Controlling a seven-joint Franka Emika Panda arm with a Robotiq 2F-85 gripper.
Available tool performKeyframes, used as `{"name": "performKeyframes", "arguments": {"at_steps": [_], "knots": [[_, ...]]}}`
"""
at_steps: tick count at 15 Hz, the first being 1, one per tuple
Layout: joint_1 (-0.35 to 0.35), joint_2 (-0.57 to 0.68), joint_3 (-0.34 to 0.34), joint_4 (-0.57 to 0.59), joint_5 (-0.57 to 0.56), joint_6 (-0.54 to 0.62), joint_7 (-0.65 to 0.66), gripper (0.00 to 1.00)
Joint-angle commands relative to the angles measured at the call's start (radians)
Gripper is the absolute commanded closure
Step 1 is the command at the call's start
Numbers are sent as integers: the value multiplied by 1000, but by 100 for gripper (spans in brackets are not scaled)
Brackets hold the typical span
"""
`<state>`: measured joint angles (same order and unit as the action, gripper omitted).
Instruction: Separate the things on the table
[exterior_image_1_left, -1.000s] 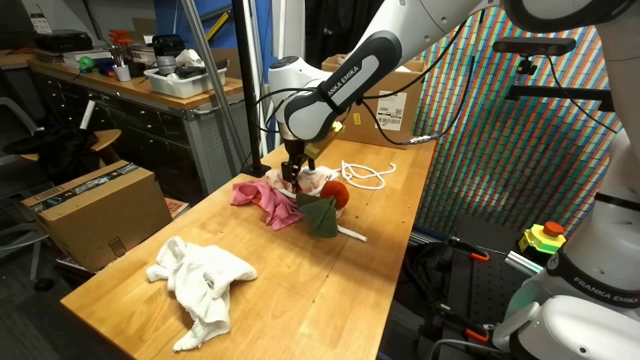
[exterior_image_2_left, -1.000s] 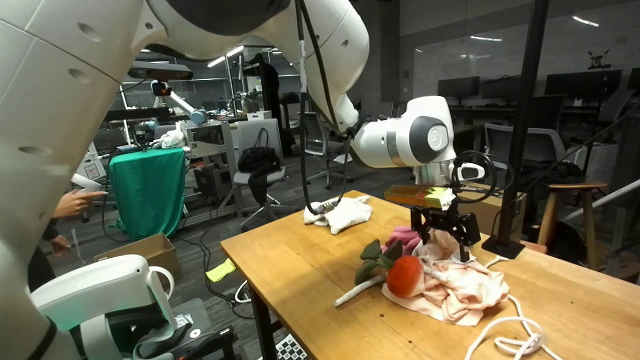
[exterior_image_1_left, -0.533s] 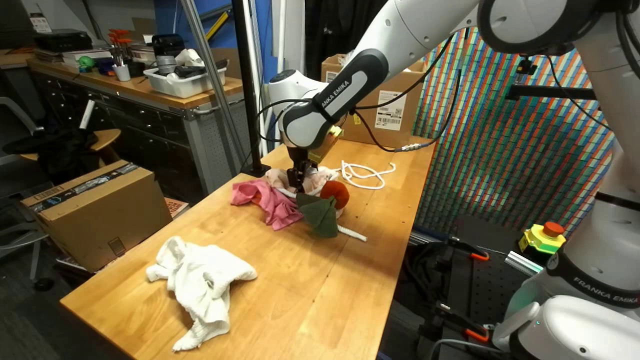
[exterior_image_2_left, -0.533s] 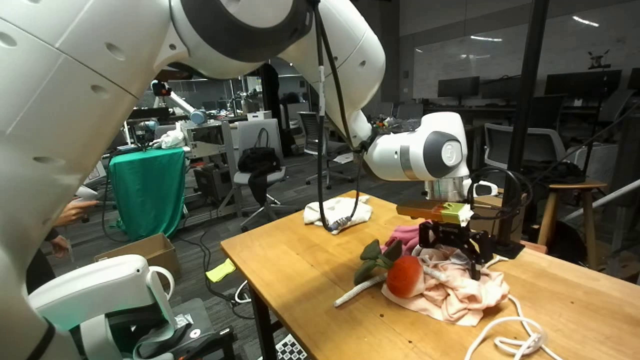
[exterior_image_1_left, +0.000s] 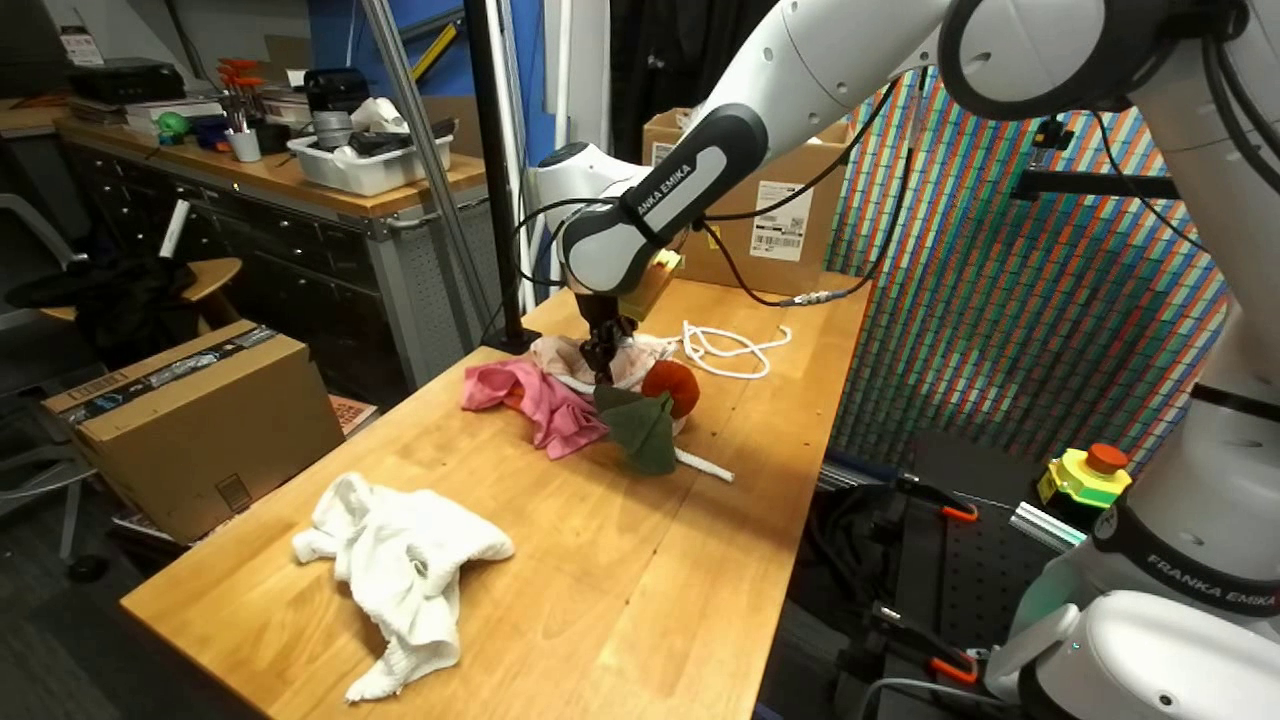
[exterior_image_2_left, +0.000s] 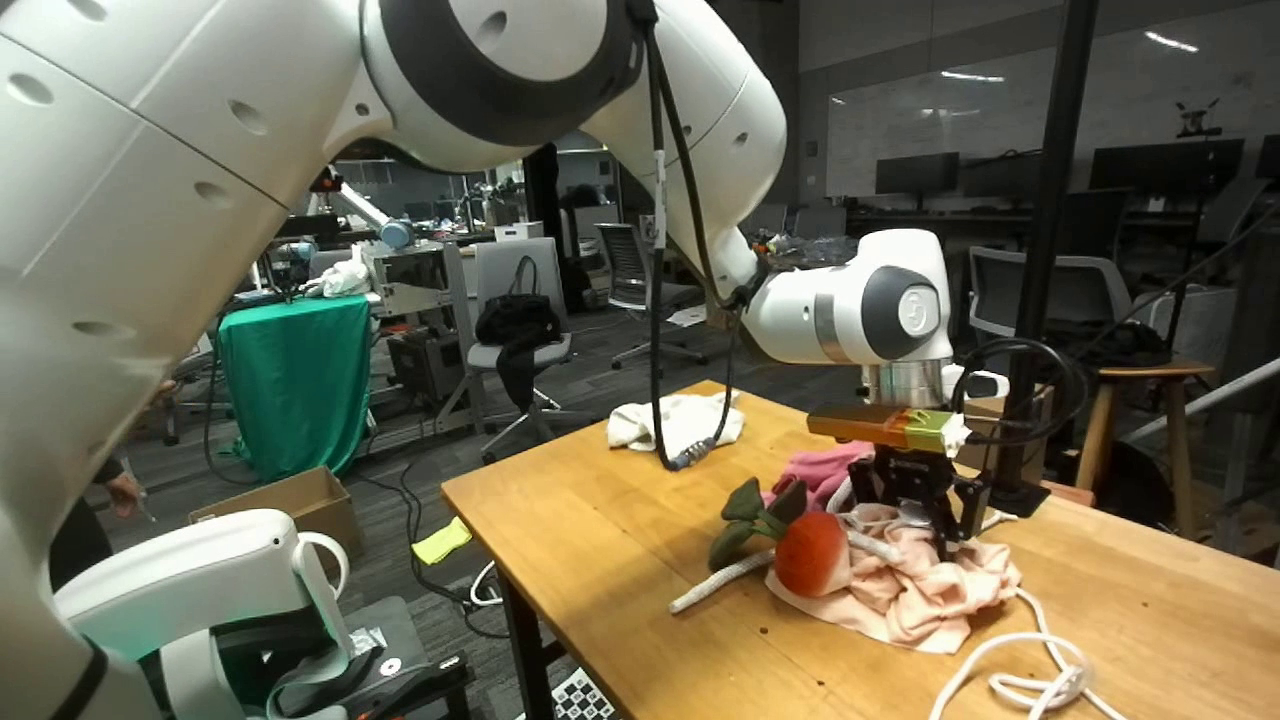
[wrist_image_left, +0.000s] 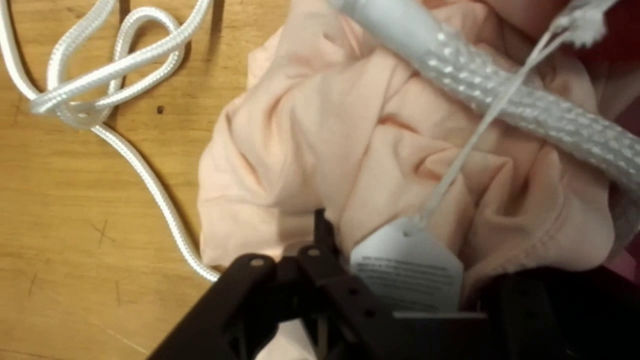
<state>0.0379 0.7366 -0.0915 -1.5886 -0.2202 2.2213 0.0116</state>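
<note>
A crumpled white cloth (exterior_image_1_left: 425, 535) lies well apart from pink cloth (exterior_image_1_left: 535, 400), peach cloth (wrist_image_left: 320, 140), red-orange ball (exterior_image_2_left: 806, 555) and looped cord (wrist_image_left: 125, 62).

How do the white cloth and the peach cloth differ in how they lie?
The white cloth lies by itself; the peach cloth is beside the pink cloth. A thick white rope crosses the peach cloth; none shows on the white cloth. Both lie crumpled on the wooden table.

One cloth (wrist_image_left: 310, 145) is peach, another cloth (exterior_image_1_left: 548, 408) magenta-pink.
</note>
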Motion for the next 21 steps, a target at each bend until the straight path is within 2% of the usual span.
{"name": "performKeyframes", "arguments": {"at_steps": [1,3,5,14,21], "knots": [[-20,-18,9,13,7,1,-18,73],[-24,-47,3,-10,4,30,-8,88],[-31,-86,-7,-42,1,82,10,94],[-54,-265,-92,-177,-15,334,108,92],[-45,-404,-160,-291,-39,512,222,92]]}}
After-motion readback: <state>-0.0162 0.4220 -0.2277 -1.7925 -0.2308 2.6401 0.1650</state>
